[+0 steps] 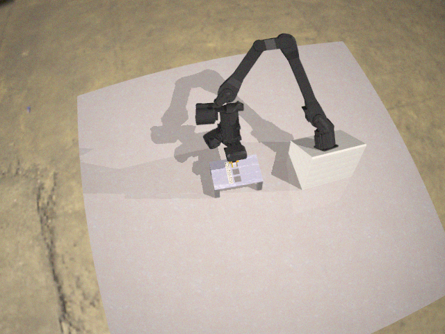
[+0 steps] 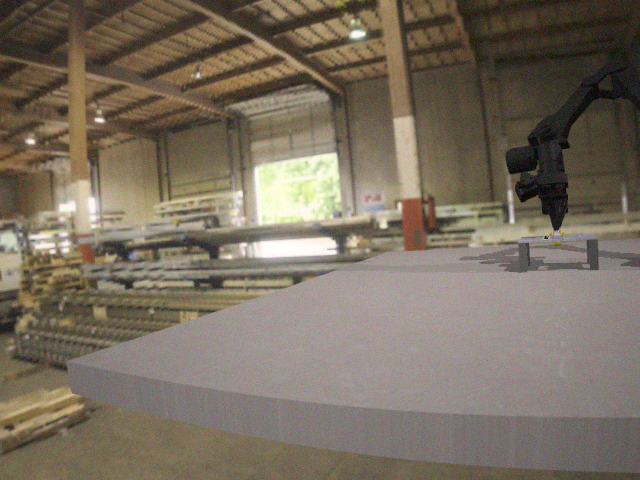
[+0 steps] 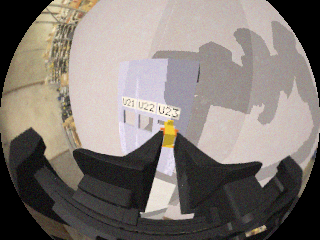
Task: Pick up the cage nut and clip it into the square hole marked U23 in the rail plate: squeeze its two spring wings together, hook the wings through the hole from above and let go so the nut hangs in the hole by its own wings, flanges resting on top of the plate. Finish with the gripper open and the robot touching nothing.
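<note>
While tool (image 1: 234, 161) (image 2: 557, 230) (image 3: 168, 135) grips nut (image 1: 234, 164) (image 2: 557, 241) (image 3: 170, 134), pale tabletop (image 1: 251, 251) (image 2: 361, 330) (image 3: 110, 50) spans foreground, warehouse beyond.

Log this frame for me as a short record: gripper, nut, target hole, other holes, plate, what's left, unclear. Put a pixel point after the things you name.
gripper: shut on the nut, pointing down (image 3: 169, 134) (image 2: 556, 230)
nut: yellow (image 3: 170, 136) (image 2: 557, 242), at the U23 hole, part of it showing below the plate's top in the exterior view
target hole: U23, partly hidden by the nut
other holes: U21 and U22, no nut in either
plate: pale (image 1: 249, 168) (image 2: 576, 237) (image 3: 142, 80), raised on legs
left to do: let go and back off
unclear: whether the wings have hooked; whether the flanges rest on the plate
</note>
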Robot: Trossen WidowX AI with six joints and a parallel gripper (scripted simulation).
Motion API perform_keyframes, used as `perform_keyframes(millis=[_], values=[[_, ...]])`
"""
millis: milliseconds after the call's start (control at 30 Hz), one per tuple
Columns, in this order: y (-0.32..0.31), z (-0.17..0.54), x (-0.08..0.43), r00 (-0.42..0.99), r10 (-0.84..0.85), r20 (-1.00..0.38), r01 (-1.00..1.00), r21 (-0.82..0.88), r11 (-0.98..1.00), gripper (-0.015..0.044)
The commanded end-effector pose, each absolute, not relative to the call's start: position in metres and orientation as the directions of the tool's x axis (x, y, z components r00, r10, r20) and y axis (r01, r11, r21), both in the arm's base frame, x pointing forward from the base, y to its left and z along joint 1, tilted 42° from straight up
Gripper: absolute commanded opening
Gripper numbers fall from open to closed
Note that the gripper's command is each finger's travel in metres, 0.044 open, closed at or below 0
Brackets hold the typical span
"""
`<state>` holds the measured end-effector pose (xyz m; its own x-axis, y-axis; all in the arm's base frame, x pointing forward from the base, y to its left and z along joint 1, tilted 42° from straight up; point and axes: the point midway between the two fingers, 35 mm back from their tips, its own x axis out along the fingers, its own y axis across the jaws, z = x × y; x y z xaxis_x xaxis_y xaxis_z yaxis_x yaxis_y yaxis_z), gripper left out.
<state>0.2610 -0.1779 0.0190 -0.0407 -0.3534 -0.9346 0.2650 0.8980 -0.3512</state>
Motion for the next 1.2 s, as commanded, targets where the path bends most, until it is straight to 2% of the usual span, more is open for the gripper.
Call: perform_keyframes(millis=[0, 1167], values=[[-0.1782, 0.0183, 0.2607, -0.042, -0.356, -0.934, 0.268, -0.353, 0.896, 0.0037], [-0.1753, 0.0162, 0.2615, -0.062, -0.422, -0.904, 0.264, -0.423, 0.867, 0.0037]])
